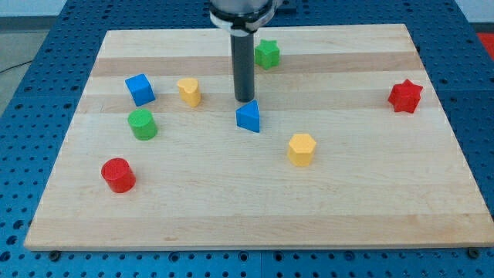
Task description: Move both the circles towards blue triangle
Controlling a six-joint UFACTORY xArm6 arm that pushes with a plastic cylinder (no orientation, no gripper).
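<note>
Nothing between green circle [142,123] and blue triangle [248,117]

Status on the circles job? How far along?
Done: nothing visible. The green circle and red circle both sit far to the view's left of the blue triangle.
In hand: my tip is just above the triangle in the view, near neither circle.
Left: both pushes, each circle going toward the view's right; red is the farther one.
</note>
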